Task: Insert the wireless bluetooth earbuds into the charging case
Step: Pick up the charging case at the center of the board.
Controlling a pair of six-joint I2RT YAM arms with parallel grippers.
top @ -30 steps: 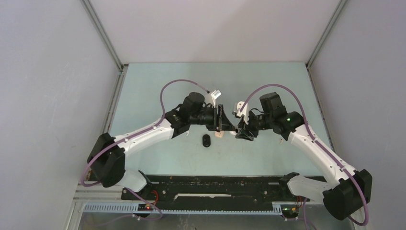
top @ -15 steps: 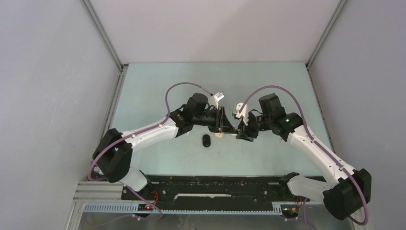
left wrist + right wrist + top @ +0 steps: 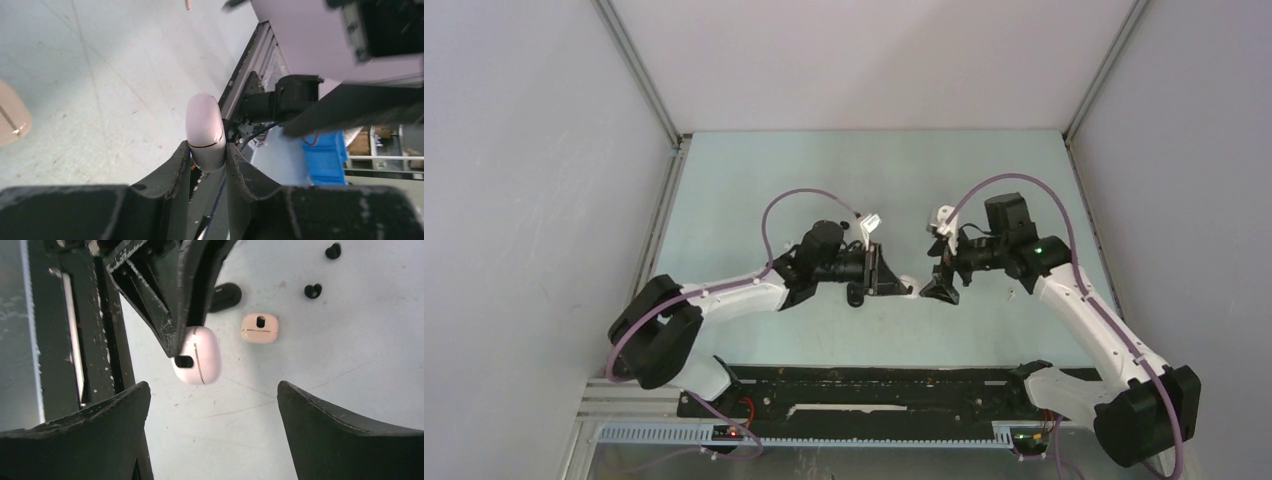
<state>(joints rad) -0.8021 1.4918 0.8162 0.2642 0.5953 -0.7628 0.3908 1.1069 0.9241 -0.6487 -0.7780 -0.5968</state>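
Observation:
A pale white charging case [image 3: 204, 125] stands clamped between my left gripper's [image 3: 207, 148] jaws, lid seam showing. In the right wrist view the same case [image 3: 197, 361] hangs from the left fingers [image 3: 176, 305] above the table. My right gripper [image 3: 214, 407] is wide open just in front of it, with nothing in it. In the top view the two grippers, left [image 3: 892, 282] and right [image 3: 941, 289], face each other with the case [image 3: 911, 288] between them. Two black earbuds [image 3: 313, 290] [image 3: 333, 250] lie on the table beyond.
A peach case [image 3: 259, 328] and a black case [image 3: 225, 296] lie on the table under the left gripper. A small white piece [image 3: 1009, 293] lies beside the right arm. The black base rail [image 3: 864, 392] runs along the near edge.
The left gripper has shut on the white case and moved nearer the front. The right gripper has opened wide and let go of the case.

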